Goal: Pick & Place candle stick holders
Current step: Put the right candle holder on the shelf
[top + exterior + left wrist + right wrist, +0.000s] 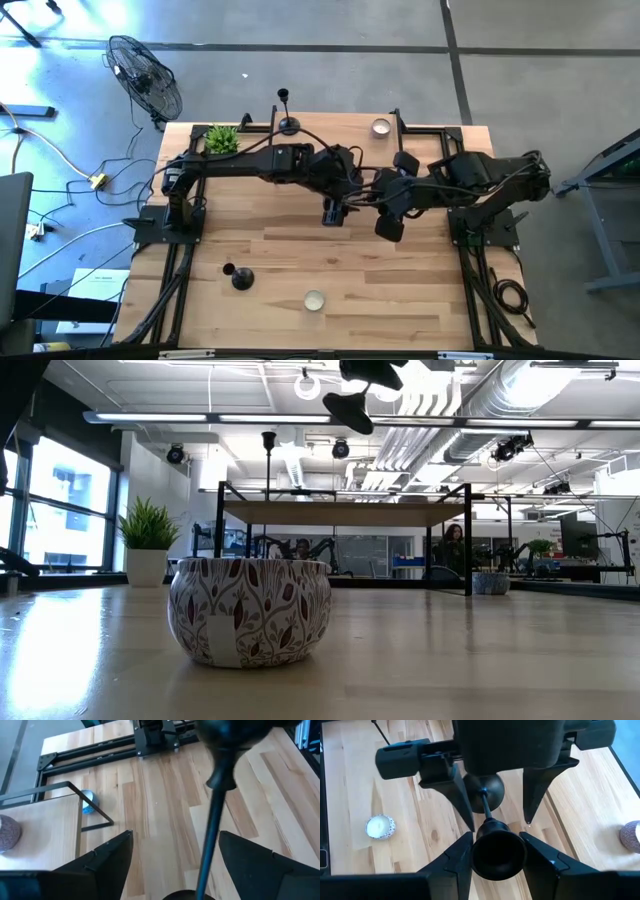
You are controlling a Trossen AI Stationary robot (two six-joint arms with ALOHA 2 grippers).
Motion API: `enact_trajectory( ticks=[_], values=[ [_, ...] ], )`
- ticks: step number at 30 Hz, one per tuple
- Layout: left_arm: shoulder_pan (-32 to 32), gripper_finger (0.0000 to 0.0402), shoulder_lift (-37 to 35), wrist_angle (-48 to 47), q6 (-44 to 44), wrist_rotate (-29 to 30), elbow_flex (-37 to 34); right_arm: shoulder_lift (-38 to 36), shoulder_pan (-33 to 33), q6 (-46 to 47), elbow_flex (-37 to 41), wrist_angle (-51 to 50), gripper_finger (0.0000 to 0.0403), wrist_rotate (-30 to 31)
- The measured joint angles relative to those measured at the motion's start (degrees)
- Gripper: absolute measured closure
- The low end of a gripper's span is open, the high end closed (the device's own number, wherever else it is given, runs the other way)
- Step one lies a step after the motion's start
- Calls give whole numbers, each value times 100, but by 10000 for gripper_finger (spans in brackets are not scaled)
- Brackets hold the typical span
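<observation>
Three black candle stick holders were counted, along with three round tealight cups, one potted green plant, one floor fan and two dark arms

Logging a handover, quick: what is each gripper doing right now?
Left gripper: open, fingers either side of the candle stick holder, not gripping.
Right gripper: shut on the candle stick holder's cup.
</observation>
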State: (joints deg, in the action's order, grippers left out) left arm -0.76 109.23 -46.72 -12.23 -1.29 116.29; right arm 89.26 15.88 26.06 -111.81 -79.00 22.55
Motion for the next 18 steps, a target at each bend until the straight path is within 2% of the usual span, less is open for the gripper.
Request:
enact_trajectory(
  ticks=[7,18],
  values=[
    [0,189,0,5,-151,-5,0,1,0,0,0,0,272,0],
    [2,357,0,-56,-409,-42,0,4,-1,-14,2,0,272,28]
  ],
)
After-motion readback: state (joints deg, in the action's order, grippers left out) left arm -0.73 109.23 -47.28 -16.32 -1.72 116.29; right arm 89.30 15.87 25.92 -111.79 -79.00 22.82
